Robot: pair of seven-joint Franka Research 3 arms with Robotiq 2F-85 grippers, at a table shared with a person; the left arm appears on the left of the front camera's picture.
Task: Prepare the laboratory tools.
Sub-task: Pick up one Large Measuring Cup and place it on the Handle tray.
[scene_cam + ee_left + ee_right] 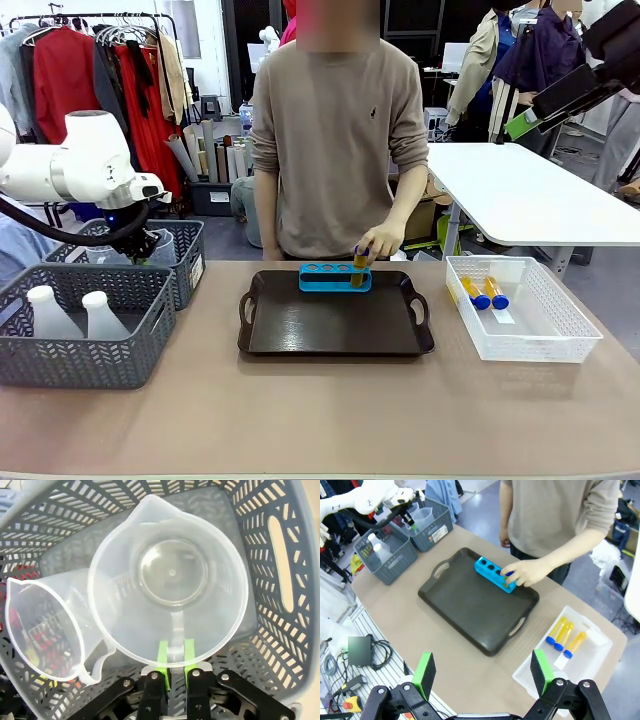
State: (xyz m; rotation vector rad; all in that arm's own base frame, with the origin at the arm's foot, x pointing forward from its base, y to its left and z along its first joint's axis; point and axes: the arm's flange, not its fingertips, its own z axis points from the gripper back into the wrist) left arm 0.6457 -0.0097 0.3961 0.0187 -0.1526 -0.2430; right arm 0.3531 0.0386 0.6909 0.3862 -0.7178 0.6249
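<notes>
My left gripper [175,656] is down in the far grey basket [280,580], shut on the handle of an upright clear beaker [170,575]. A second clear beaker [45,630] stands beside it. The person's hand [380,245] holds an amber tube [359,268] with a blue cap at the blue rack [335,277] on the black tray [335,325]. More amber tubes [565,632] lie in the white basket [520,310]. Two frosted white flasks [75,312] stand in the near grey basket [80,345]. My right gripper [484,672] hangs open, high above the table.
The two grey baskets stand close together at the table's left, with my left arm [85,165] above them. A white table [530,190] stands behind at the right. A clothes rack [100,60] is at the back left.
</notes>
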